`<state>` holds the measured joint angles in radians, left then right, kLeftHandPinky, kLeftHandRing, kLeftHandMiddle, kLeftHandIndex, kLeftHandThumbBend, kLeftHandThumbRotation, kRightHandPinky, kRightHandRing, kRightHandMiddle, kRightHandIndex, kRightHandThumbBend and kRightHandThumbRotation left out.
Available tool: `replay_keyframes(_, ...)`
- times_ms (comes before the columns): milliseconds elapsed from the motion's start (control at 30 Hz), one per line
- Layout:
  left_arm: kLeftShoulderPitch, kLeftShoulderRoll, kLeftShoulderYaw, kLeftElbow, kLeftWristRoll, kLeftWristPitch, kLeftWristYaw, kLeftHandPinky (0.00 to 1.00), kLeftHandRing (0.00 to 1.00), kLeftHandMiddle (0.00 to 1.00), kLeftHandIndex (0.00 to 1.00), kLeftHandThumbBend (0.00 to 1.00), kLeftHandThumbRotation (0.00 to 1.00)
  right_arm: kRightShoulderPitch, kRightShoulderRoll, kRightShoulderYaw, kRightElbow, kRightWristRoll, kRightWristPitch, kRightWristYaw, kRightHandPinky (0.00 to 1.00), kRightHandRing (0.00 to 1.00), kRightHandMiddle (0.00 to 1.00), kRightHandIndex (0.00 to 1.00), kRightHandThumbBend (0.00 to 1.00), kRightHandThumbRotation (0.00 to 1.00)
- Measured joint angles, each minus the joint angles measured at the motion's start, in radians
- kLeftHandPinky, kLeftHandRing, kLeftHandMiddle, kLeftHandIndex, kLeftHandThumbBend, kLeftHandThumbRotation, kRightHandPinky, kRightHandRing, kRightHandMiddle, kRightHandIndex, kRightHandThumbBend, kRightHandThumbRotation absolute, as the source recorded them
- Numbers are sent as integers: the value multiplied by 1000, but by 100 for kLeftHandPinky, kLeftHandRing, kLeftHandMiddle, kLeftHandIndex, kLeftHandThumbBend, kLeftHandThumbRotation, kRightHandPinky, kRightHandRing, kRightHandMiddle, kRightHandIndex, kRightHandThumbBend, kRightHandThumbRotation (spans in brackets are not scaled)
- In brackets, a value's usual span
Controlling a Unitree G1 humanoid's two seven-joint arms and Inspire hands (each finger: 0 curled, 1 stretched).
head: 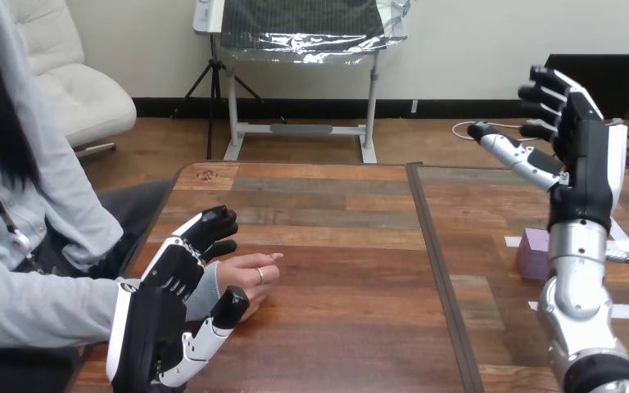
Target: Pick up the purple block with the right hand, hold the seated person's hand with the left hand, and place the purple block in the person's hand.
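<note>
The left hand [172, 282] has its fingers [210, 228] and thumb open in the air near the person's hand [250, 274], which is resting on the surface [336, 270]. The right hand [583, 151] is hovering high, fingers loosely spread and gripping nothing. The purple block [531, 254] is sitting on the surface, right beside that silver forearm. I'm thinking the forearm isn't touching the block as the hand is lowering.

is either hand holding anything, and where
Left hand is open in the air, holding nothing. Right hand holds nothing; purple block lies on the table.
</note>
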<state>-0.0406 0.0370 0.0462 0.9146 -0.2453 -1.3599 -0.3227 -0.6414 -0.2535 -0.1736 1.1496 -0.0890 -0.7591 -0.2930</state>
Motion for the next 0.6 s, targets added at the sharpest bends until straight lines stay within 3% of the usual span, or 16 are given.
replay_keyframes(600,2,-7,0,-5,-42,2,-63,76,80,80,78,78,56,-80,-68,17,99,-41,212,-19,60,68,72,76,96,17)
